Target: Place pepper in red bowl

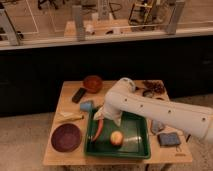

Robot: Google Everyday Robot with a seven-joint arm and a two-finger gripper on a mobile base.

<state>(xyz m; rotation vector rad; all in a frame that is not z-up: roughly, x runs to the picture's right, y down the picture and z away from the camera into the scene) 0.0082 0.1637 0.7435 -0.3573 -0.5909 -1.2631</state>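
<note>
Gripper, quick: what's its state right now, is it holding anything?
Gripper: low over the left side of the green tray, at the top end of the pepper; it holds nothing.

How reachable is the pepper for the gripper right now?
Probably yes, quite reachable. The gripper hangs right over the upper end of the pepper, which lies along the left side of the green tray. The round fruit sits apart to its right, and nothing covers the pepper.
</note>
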